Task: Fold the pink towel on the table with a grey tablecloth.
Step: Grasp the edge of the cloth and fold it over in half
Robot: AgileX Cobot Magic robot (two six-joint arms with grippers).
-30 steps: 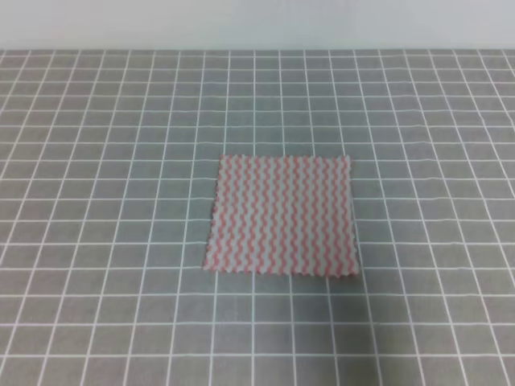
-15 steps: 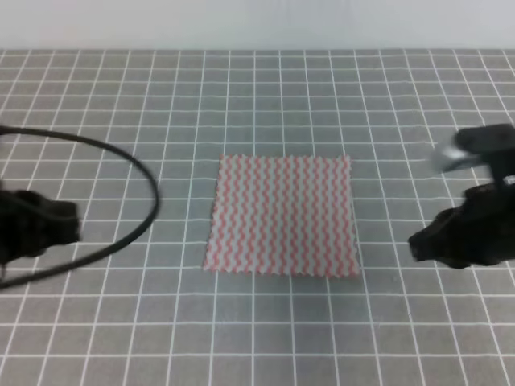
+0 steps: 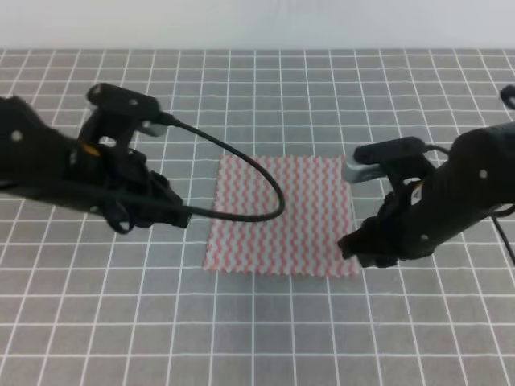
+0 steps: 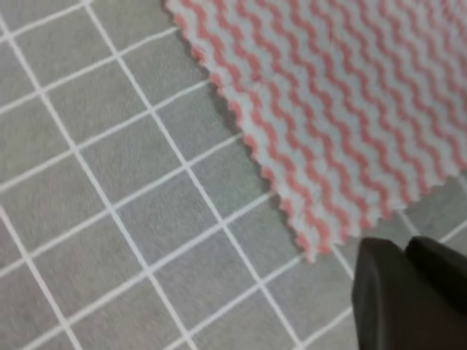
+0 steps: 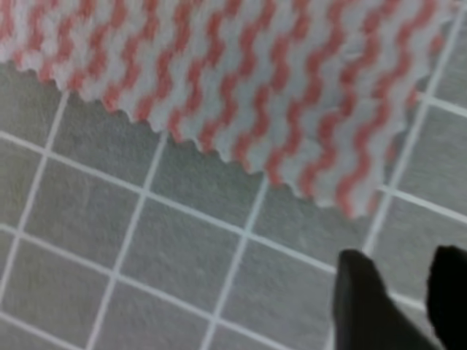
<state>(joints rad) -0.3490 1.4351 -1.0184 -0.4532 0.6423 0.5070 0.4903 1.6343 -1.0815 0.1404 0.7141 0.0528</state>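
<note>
The pink towel (image 3: pixel 282 214) lies flat and unfolded near the middle of the table with a grey tablecloth (image 3: pixel 257 338), its edges roughly square to the white grid lines. No fold has been made.

Step in hand, as judged: the approach to the towel's near corners. The left gripper (image 3: pixel 181 215) sits just beside the towel's near-left edge; its black cable (image 3: pixel 256 170) arcs across the towel's upper left part. The right gripper (image 3: pixel 350 245) is at the near-right corner, overlapping it in the high view. Both wrist views show the nearest towel corner lying free on the cloth, just ahead of the dark fingertips (image 5: pixel 365 306) and not between them.

State of jaws: the right shows a narrow gap between its tips, so slightly apart and holding nothing. The left tips (image 4: pixel 408 292) appear close together; whether fully closed cannot be told.

Next move, as judged: each gripper must lower onto its corner, pinch the thin single layer without catching the tablecloth, then lift evenly.
</note>
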